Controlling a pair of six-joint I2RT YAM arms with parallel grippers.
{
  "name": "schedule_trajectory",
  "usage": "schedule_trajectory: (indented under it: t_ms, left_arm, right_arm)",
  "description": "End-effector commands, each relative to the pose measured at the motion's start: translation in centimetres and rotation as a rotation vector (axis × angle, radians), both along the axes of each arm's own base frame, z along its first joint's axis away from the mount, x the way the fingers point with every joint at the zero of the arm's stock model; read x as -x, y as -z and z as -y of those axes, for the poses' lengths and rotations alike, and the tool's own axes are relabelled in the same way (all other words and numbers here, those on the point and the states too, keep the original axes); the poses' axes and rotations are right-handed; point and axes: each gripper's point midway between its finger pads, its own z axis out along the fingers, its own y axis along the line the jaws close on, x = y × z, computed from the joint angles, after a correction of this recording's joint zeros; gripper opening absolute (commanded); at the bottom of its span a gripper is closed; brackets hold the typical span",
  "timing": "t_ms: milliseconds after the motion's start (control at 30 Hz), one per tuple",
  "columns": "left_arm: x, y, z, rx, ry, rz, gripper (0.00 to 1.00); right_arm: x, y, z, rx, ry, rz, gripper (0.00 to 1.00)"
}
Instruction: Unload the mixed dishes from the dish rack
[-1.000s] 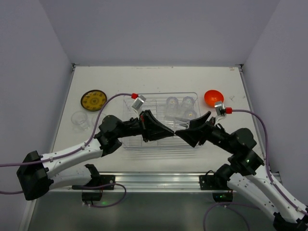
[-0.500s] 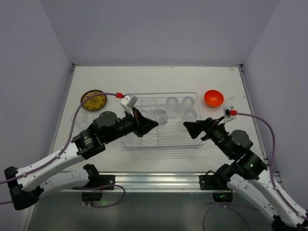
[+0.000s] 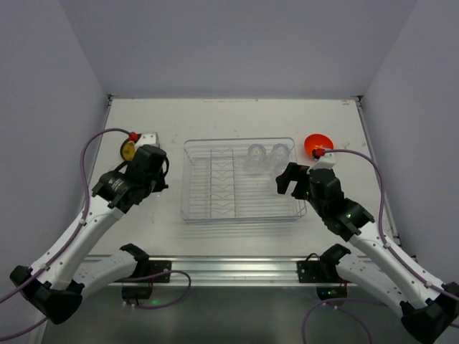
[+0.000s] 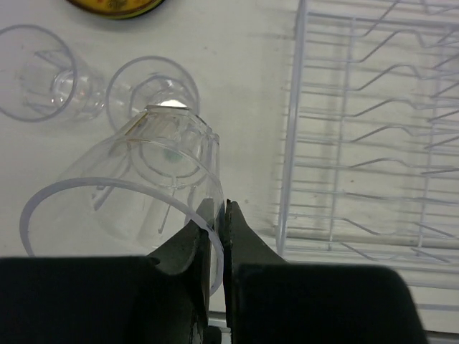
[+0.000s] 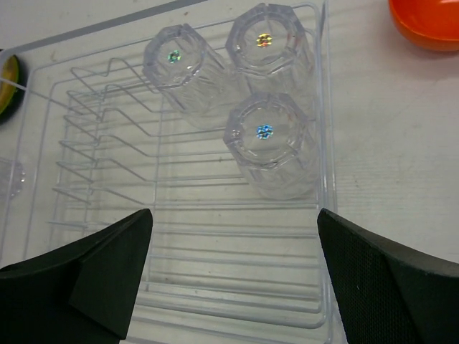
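Note:
The clear dish rack (image 3: 240,208) lies mid-table. My left gripper (image 4: 219,208) is shut on the rim of a clear glass cup (image 4: 136,179), held left of the rack (image 4: 373,129) above two glass cups (image 4: 154,89) on the table. The yellow plate (image 4: 118,6) lies just beyond them. In the top view my left gripper (image 3: 141,170) is beside the plate (image 3: 127,149). My right gripper (image 5: 234,215) is open and empty over the rack's right end, just short of three upturned cups (image 5: 269,140). The orange bowl (image 3: 318,145) sits on the table right of the rack.
The table's side walls stand close on both sides. The left arm covers the cups on the table in the top view. The rack's wire slots (image 5: 107,143) on its left half hold nothing.
My left gripper has carried a glass cup out of the rack and leftward to the cups beside the plate. My right gripper has drawn back to the rack's right end, open.

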Motion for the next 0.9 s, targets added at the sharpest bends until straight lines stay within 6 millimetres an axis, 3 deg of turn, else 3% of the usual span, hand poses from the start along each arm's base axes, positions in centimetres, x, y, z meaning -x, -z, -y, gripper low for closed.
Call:
schedule_trajectory:
  t_ms: [0,267,400,767,867]
  left_arm:
    - [0.5,1.8,-2.1,-0.086,-0.011,-0.118,0.0]
    - [2.4,5.2,-1.8,-0.103,0.012,-0.312,0.0]
    - [3.5,8.0,-1.4,-0.1,0.039,-0.398,0.0]
    - [3.2,11.8,-0.4,-0.081,0.067,-0.433,0.03]
    - [3.1,12.8,-1.3,-0.136,0.031,-0.457,0.07]
  right_arm:
    - [-1.2,-1.6,1.9,0.055,0.074,0.052,0.99]
    - [-0.4,-2.2,2.1,-0.004,0.059,0.102,0.99]
    - [-0.1,-2.6,1.7,-0.027,0.028,0.127,0.99]
    - [0.4,-2.6,0.8,-0.055,-0.022,0.131,0.99]
    - [0.5,-2.6,0.8,-0.065,-0.027,0.139,0.99]
